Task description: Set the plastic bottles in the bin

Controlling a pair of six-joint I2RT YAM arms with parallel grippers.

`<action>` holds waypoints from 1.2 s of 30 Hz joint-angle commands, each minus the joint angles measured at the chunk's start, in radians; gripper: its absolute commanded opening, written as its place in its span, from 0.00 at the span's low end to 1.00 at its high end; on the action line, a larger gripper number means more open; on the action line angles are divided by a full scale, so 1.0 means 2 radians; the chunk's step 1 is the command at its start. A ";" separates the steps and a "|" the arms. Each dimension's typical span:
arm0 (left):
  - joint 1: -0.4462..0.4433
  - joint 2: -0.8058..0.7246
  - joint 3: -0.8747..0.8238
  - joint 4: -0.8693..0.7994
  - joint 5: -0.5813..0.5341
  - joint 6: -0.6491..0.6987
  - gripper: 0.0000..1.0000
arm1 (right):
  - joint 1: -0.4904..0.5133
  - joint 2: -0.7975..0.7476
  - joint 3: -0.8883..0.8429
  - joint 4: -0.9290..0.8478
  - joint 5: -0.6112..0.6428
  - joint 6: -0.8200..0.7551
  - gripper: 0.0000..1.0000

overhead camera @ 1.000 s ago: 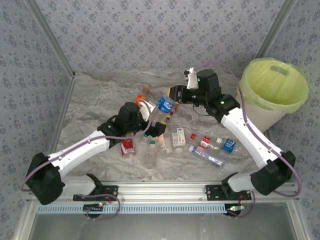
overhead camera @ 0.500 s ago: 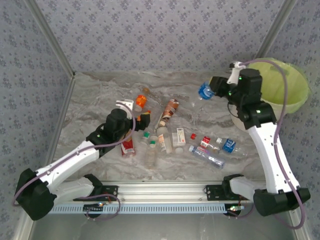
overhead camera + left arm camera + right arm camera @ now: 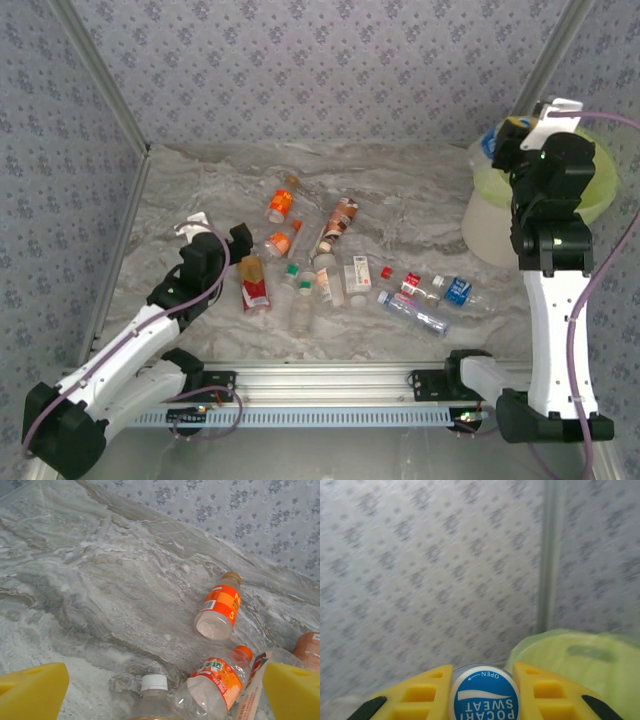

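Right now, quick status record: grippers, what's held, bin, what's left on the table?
left gripper: open, empty, low over the table
right gripper: shut on blue-capped bottle
held bottle: raised at the rim of the bin, not released
loose bottles: roughly a dozen, lying mid-table
likely next: release over the bin

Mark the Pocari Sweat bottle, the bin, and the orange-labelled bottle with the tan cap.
Pocari Sweat bottle (image 3: 484, 700): right wrist view, on its blue cap.
bin (image 3: 487, 228): top external view, on its off-white wall.
tan-capped orange bottle (image 3: 220, 604): left wrist view, on its orange label.
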 commanded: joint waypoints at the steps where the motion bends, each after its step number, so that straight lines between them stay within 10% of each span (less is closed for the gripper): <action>1: 0.006 -0.012 -0.005 -0.014 -0.016 -0.025 0.99 | -0.024 0.011 0.005 0.059 0.074 -0.033 0.00; 9: 0.013 -0.011 -0.009 -0.022 -0.013 -0.032 1.00 | -0.067 0.038 -0.096 0.177 0.152 -0.089 0.02; 22: 0.042 -0.008 -0.003 -0.088 -0.009 -0.066 0.99 | -0.149 0.206 -0.011 -0.034 0.052 -0.026 0.07; 36: 0.074 0.033 0.001 -0.121 0.041 -0.081 1.00 | -0.190 0.309 0.056 -0.154 -0.045 0.029 0.43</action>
